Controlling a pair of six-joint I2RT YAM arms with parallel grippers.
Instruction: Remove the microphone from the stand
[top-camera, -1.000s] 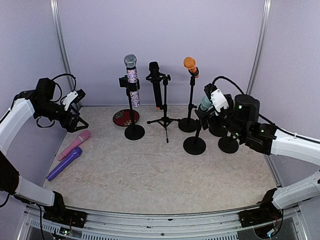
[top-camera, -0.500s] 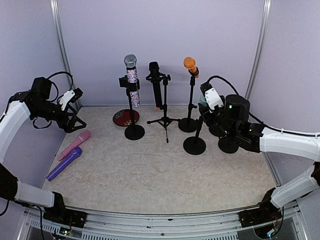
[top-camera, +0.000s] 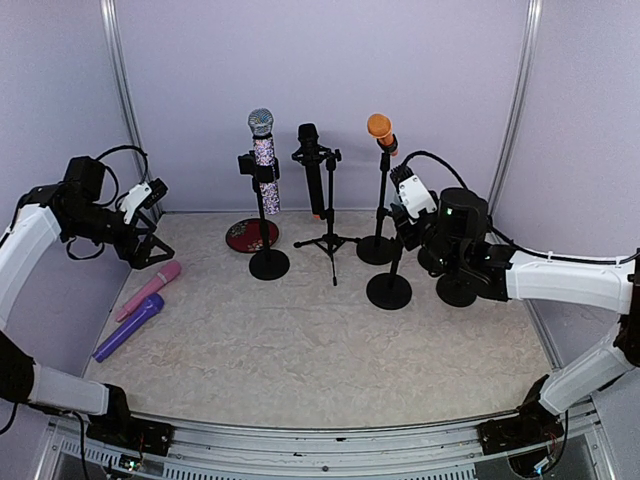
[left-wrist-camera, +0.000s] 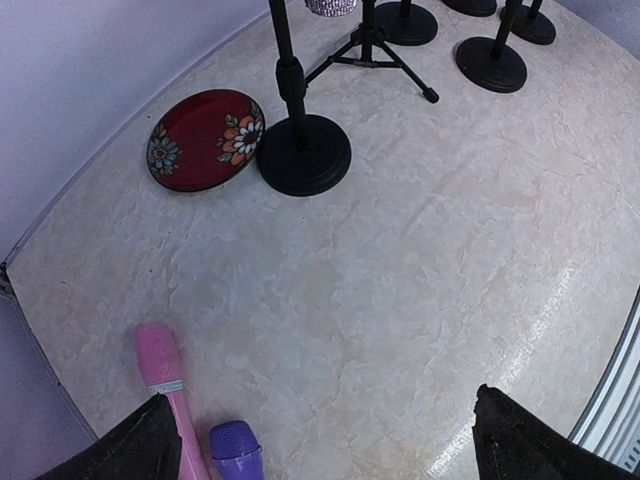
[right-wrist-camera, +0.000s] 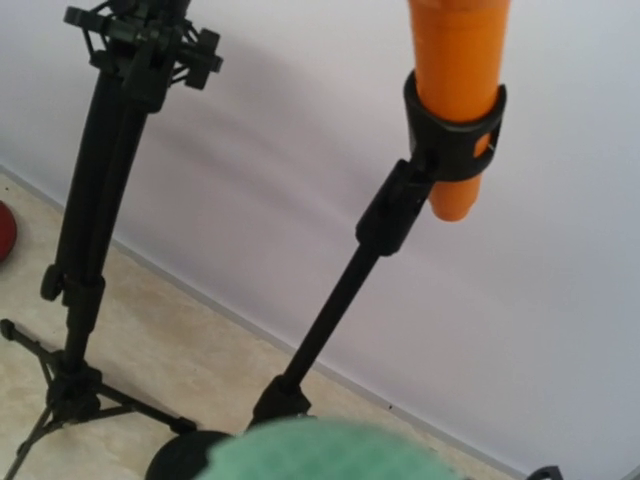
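The green handheld microphone (right-wrist-camera: 320, 455) is, by my judgement, still in the clip of the short black stand with the round base (top-camera: 389, 290), which is a little right of the middle in the top view. Compared with one second ago, the right arm has moved toward the upper left in that view. The right gripper (top-camera: 405, 205) now sits around the top of this stand, so the green body that was visible before is covered by the white housing. I judge that the approach is finished and the grasp is in progress, while the lift out of the clip is not yet done. Whether the jaws already press on the microphone I cannot tell: the top view hides them, and the right wrist view does not show its own fingers at all. This wrist view gives something else: the green head as a blurred shape at the bottom edge, very near to the camera. Behind it are the orange microphone (right-wrist-camera: 457, 70) in its black clip at the upper right and the black tripod stand (right-wrist-camera: 90, 250) at the left. The left gripper (left-wrist-camera: 330, 440) hangs at the left edge of the top view with nothing in it. Only the left wrist view shows its dark fingertips (left-wrist-camera: 135, 455) wide apart in the two lower corners, above the marble-patterned table (left-wrist-camera: 420, 280), the red plate with flowers (left-wrist-camera: 205, 140), the pink microphone (left-wrist-camera: 165, 380) and the purple microphone (left-wrist-camera: 235, 450).
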